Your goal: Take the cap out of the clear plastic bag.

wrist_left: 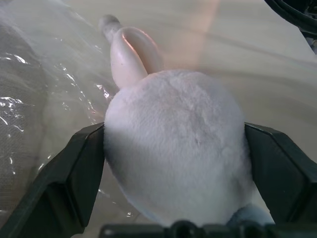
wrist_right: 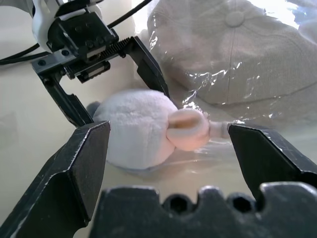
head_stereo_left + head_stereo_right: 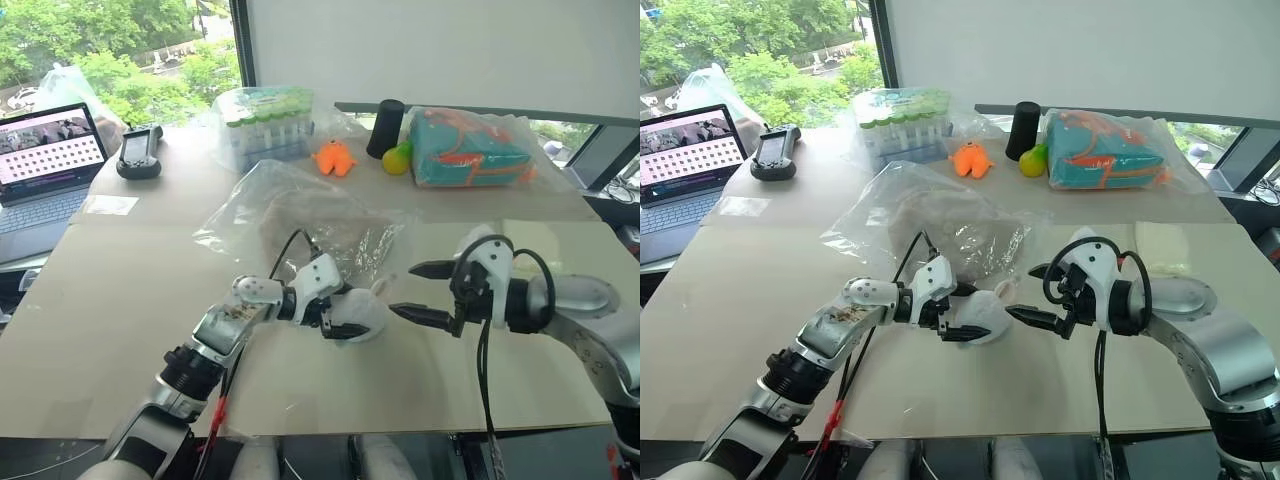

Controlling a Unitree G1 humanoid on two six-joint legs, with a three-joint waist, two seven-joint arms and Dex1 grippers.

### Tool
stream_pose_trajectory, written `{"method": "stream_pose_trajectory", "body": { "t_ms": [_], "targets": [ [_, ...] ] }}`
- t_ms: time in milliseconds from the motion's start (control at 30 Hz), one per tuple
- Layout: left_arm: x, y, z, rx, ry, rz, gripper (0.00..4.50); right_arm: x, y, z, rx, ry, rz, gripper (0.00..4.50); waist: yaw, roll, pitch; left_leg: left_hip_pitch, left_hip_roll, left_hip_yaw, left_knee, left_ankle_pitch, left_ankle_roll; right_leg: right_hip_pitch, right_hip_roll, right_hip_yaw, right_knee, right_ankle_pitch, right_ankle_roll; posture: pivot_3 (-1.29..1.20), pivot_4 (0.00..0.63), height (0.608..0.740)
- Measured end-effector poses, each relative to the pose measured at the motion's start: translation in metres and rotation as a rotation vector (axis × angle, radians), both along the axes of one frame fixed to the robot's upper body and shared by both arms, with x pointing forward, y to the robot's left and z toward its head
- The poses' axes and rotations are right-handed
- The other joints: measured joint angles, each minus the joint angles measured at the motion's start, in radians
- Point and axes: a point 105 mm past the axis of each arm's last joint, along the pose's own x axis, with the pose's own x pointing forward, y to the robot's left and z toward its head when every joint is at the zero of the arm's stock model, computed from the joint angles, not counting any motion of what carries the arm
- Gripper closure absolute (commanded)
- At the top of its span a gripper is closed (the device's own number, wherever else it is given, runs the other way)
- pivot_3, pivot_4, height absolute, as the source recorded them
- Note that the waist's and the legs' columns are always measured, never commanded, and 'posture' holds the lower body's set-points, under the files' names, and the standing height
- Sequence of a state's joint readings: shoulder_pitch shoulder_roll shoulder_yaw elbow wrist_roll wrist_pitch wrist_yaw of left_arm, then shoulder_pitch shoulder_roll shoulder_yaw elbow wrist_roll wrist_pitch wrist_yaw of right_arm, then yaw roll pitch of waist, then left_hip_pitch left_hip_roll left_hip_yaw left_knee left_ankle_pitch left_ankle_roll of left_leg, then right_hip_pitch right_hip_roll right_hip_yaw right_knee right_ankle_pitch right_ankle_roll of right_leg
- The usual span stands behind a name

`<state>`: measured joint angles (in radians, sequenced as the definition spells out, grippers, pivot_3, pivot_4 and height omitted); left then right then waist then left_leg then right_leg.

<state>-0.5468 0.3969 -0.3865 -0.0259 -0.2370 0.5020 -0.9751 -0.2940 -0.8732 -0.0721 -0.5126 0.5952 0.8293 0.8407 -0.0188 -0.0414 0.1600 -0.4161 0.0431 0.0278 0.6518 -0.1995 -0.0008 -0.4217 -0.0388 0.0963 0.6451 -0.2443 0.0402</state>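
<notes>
The cap [image 2: 237, 59] lies inside the bag [image 3: 300, 215] at the middle of the counter [image 3: 120, 300], its crown and top button showing through the crinkled film in the right wrist view. It is beige and rests flat, wholly under the plastic.

Just at 6 o'clock from the bag sits a small pale plush [image 3: 985, 312] with a pinkish ear pointing toward the bag's edge. The left gripper [image 3: 962, 315] reaches in from 8 o'clock; its jaws are spread wide, one on each side of the plush. In the left wrist view the fingers [image 1: 64, 183] stand close against its flanks, though whether they press it cannot be told. The plush rests on the counter and touches the bag's film.

The right gripper [image 3: 428, 295] hovers at 3 o'clock from the plush, near but apart from it, pointing toward the plush. Its jaws are released and hold nothing.

Along the far edge, at 12 o'clock, stand a pack of green-topped tubes [image 3: 265, 120], an orange toy [image 3: 334, 157], a black cylinder [image 3: 386, 128] and a wrapped teal-and-orange bundle [image 3: 470, 150]. A laptop [image 3: 45, 165] and a handheld device [image 3: 138, 152] lie at 10 o'clock.
</notes>
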Motion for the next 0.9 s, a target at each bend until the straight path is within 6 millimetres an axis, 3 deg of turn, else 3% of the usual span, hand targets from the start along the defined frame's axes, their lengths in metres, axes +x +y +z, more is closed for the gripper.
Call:
{"method": "stream_pose_trajectory", "body": {
  "t_ms": [300, 400, 567, 667, 800, 900],
  "targets": [
    [-0.0001, 0.0046, 0.0002, -0.002, 0.0, 0.013, 0.06, 0.0002, -0.0001, 0.0004, 0.001, -0.003, 0.003, 0.0, 0.0, 0.0, 0.0, 0.0, 0.0, 0.0, 0.0, 0.0, 0.0, 0.0, 0.0, 0.0, 0.0, 0.0, 0.001, 0.0, 0.15, 0.74],
    [-0.0006, 0.006, 0.0001, 0.003, -0.004, 0.013, 0.66, 0.0003, 0.0, 0.0007, 0.001, -0.006, 0.004, 0.0, 0.001, 0.0, 0.0, 0.0, 0.0, 0.0, 0.0, 0.0, 0.0, 0.0, 0.0, 0.0, 0.0, 0.0, 0.001, 0.0, 0.15, 0.74],
    [-0.0037, 0.0071, -0.0022, 0.004, 0.003, 0.005, 2.59, 0.0005, 0.0002, 0.001, 0.001, -0.01, 0.005, 0.0, 0.001, 0.0, 0.0, 0.0, 0.0, 0.0, 0.0, 0.0, 0.0, 0.0, 0.0, 0.0, 0.0, 0.0, 0.001, 0.0, 0.15, 0.74],
    [-0.0037, 0.0075, -0.0021, 0.006, 0.003, 0.005, 3.41, 0.0005, 0.0003, 0.0009, 0.001, -0.01, 0.006, 0.0, 0.0, 0.0, 0.0, 0.0, 0.0, 0.0, 0.0, 0.0, 0.0, 0.0, 0.0, 0.0, 0.0, -0.001, 0.001, 0.0, 0.15, 0.74],
    [-0.0034, 0.0076, -0.0023, 0.008, -0.001, 0.006, 4.21, 0.0006, 0.0003, 0.0009, 0.001, -0.01, 0.006, 0.0, 0.001, 0.0, 0.0, 0.0, 0.0, 0.0, 0.0, 0.0, 0.0, 0.0, 0.0, 0.0, 0.0, -0.001, 0.001, 0.0, 0.15, 0.74],
    [-0.0028, 0.0077, -0.0021, 0.012, -0.013, 0.008, 4.21, 0.0006, 0.0003, 0.0008, 0.001, -0.01, 0.005, 0.0, 0.001, 0.0, 0.0, 0.0, 0.0, 0.0, 0.0, 0.0, 0.0, 0.0, 0.0, 0.0, 0.0, -0.001, 0.001, 0.0, 0.15, 0.74]
  ]
}}
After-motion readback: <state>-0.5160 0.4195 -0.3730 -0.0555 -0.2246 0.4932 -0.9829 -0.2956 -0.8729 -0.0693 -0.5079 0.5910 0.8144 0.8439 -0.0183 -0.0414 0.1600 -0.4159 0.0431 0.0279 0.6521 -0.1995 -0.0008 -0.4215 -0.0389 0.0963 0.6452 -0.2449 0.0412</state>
